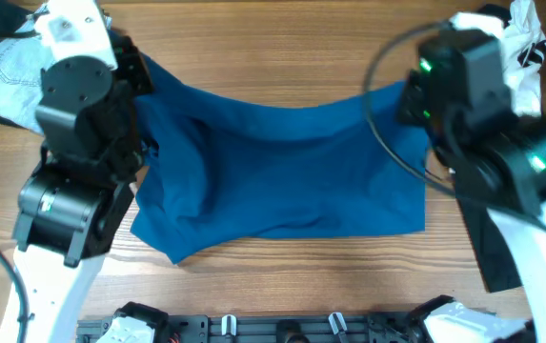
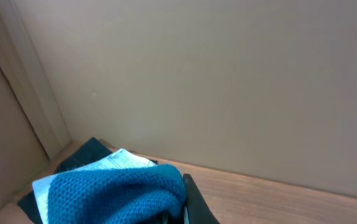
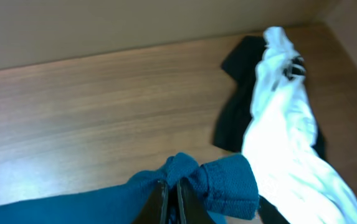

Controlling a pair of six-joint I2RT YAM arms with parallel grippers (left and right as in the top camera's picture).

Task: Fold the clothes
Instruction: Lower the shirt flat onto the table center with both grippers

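Note:
The deep teal-blue shirt (image 1: 282,176) hangs stretched over the middle of the wooden table, its far edge pulled taut between the two arms. My left gripper (image 2: 177,214) is shut on the shirt's far left corner (image 2: 119,193); the cloth bunches over its fingers. My right gripper (image 3: 171,202) is shut on the far right corner (image 3: 218,180), with a knot of teal fabric above the closed fingers. In the overhead view both grippers are hidden under their arms.
Pale-blue jeans (image 1: 6,71) lie at the far left corner, also in the left wrist view (image 2: 113,160). A white garment with black cloth (image 3: 281,134) lies at the far right (image 1: 525,48). A beige wall stands behind the table.

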